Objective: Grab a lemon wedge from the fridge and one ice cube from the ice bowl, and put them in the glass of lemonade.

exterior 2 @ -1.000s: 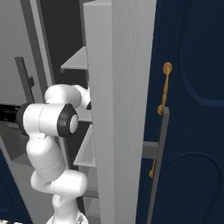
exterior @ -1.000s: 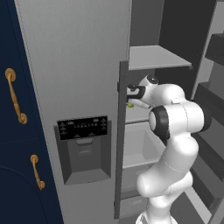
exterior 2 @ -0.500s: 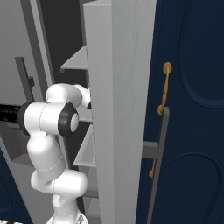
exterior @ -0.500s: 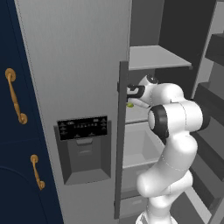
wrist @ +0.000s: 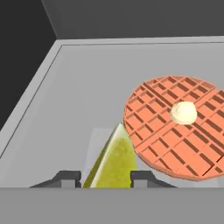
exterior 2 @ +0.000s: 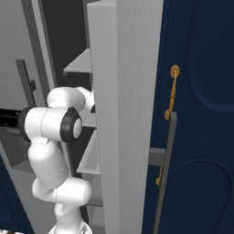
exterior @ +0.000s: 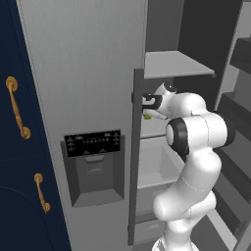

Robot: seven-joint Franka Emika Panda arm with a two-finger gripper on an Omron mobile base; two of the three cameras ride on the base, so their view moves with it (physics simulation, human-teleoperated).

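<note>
Inside fridge (exterior: 98, 59), shelf (wrist: 78, 100) holds lemon wedge (wrist: 114, 164), waffle (wrist: 175, 127).

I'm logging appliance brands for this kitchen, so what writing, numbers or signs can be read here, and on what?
Nothing readable.
Black dispenser panel on the fridge: small pale marks, too small and blurred to read.
Lemon wedge and waffle: no text.
</note>
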